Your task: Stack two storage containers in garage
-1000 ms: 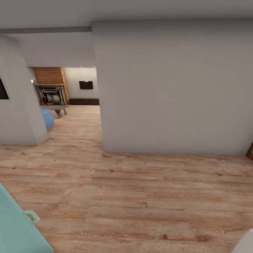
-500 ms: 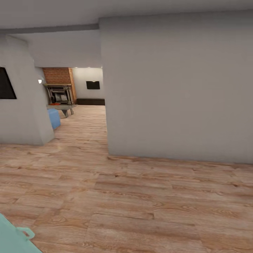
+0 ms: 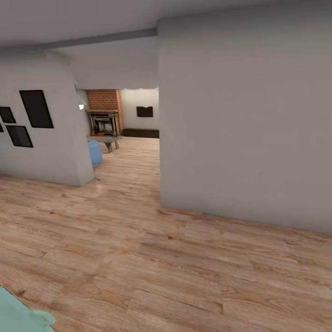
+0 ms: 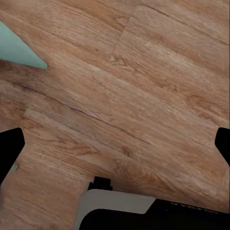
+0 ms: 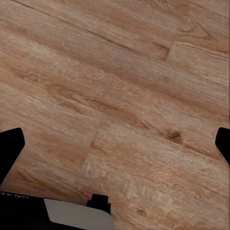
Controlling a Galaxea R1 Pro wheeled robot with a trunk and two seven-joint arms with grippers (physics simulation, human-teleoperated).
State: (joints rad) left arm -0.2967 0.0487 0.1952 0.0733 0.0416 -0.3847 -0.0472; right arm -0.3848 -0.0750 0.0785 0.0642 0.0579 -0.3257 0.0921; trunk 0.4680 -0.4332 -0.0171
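Both claws, left gripper (image 4: 115, 143) and right gripper (image 5: 115, 143), hang spread wide and empty over plank floor (image 3: 184, 276). Judged step: travelling to fetch containers. The living room (image 3: 115, 133) lies at eleven o'clock; steer through that opening.

Home interior, hallway: light wood plank floor (image 3: 184, 267), plain grey walls (image 3: 244, 124), dark framed pictures (image 3: 36, 109) at left, brick fireplace (image 3: 105, 113) and blue seat (image 3: 94, 152) through the opening at centre left.

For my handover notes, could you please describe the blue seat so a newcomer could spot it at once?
Look down the opening left of the big grey wall, toward the brick fireplace. The blue seat peeks out beside the left wall's rounded corner; it is the one blue thing there.
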